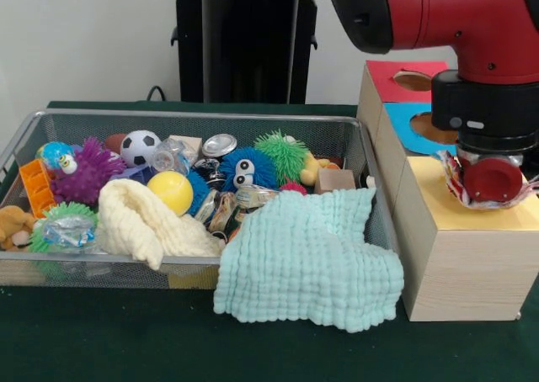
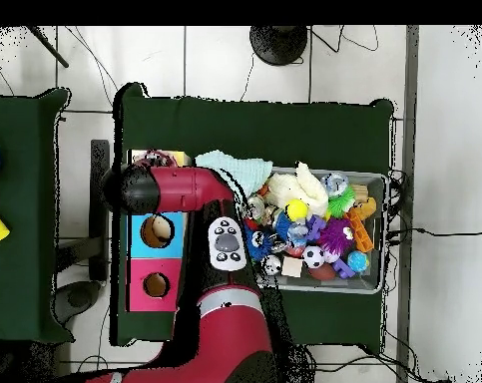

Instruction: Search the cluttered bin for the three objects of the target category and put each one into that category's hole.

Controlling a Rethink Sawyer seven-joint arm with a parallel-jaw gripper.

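My gripper [image 1: 491, 183] reaches down into the hole of the yellow-topped wooden box [image 1: 467, 256] at the right. It is shut on a small white polka-dot fabric piece [image 1: 456, 180], which bunches out on both sides of it just above the box top. The box's round hole is hidden under the gripper. In the overhead view the arm's end [image 2: 135, 190] covers that box, with a bit of the dotted fabric [image 2: 157, 158] showing. The wire mesh bin [image 1: 194, 115] lies to the left, full of toys. No other polka-dot pieces show in it.
A mint-green waffle cloth [image 1: 307, 260] drapes over the bin's near right corner. A cream fluffy cloth [image 1: 147, 222] lies over the front rim. The blue-topped box [image 1: 413, 129] and red-topped box [image 1: 396, 69] stand behind the yellow one. Balls and fuzzy toys fill the bin.
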